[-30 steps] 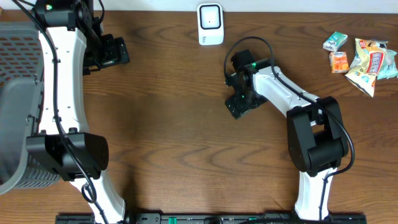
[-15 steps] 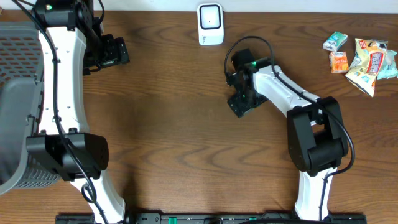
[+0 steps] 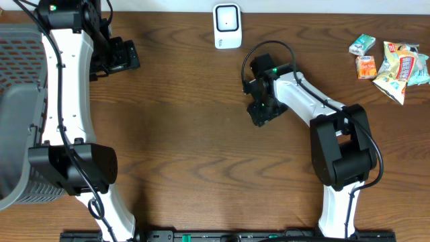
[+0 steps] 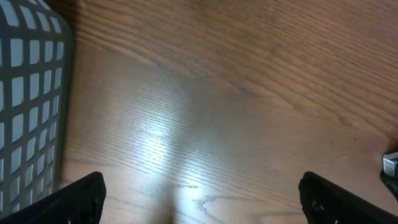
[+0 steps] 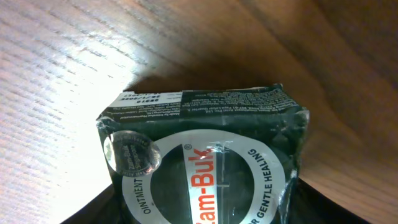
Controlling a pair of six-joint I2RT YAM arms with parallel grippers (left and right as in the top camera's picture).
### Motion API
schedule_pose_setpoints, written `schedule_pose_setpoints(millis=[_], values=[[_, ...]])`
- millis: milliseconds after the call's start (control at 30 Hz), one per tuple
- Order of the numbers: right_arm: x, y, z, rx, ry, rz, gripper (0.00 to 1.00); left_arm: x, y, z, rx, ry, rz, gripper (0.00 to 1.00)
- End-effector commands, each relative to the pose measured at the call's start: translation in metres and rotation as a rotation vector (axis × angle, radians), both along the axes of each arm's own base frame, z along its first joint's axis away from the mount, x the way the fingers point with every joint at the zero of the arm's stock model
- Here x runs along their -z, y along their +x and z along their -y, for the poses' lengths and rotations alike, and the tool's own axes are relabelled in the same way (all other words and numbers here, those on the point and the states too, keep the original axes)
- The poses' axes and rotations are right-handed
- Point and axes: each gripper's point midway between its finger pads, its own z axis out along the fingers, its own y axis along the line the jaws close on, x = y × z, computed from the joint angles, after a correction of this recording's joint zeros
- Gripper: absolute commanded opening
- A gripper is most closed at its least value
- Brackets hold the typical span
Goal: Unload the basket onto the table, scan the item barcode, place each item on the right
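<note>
The item is a dark green Zam-Buk ointment box [image 5: 205, 155] with a white ring label, lying on the wooden table. My right gripper [image 5: 205, 208] has a dark finger on each side of it, still closing on the box. From overhead the right gripper [image 3: 261, 113] covers most of the box at the table's middle. A white barcode scanner [image 3: 227, 25] stands at the back edge, apart from the box. My left gripper [image 3: 124, 56] is at the back left, open with only bare wood between its fingers [image 4: 81, 199].
A grey mesh basket [image 3: 17, 101] fills the left edge and shows beside the left gripper [image 4: 28, 112]. Several snack packets [image 3: 390, 64] lie at the back right corner.
The right gripper's jaws have narrowed around the box. The left arm has not moved.
</note>
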Motion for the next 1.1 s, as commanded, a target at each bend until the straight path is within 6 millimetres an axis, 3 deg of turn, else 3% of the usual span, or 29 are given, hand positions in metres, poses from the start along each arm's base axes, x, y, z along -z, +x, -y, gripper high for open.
schedule_pose_setpoints(millis=[0,67,167,333,467,667,800,1067], values=[[-0.018,0.007,-0.016,0.002,0.067,0.001,0.49,0.001,0.0,-0.003,0.0,0.01,-0.006,0.98],[-0.027,0.009,-0.017,0.002,0.069,0.001,0.43,0.001,0.0,-0.003,0.0,0.01,-0.005,0.98],[-0.037,0.01,-0.022,-0.002,0.093,-0.005,0.45,0.001,0.0,-0.003,0.001,0.01,-0.006,0.98],[-0.06,0.008,-0.057,-0.123,0.294,-0.029,0.47,0.001,0.0,-0.003,0.0,0.01,-0.006,0.98],[-0.102,-0.001,-0.098,-0.236,0.59,-0.06,0.49,0.001,0.0,-0.003,0.0,0.01,-0.006,0.98],[-0.156,-0.016,-0.133,-0.228,0.982,-0.158,0.54,0.001,0.0,-0.003,0.001,0.01,-0.006,0.98],[-0.182,-0.018,-0.138,-0.216,1.149,-0.191,0.54,0.001,0.0,-0.003,0.0,0.01,-0.006,0.98],[-0.188,-0.006,-0.125,-0.183,1.185,-0.17,0.53,0.001,0.0,-0.003,0.0,0.01,-0.006,0.98]])
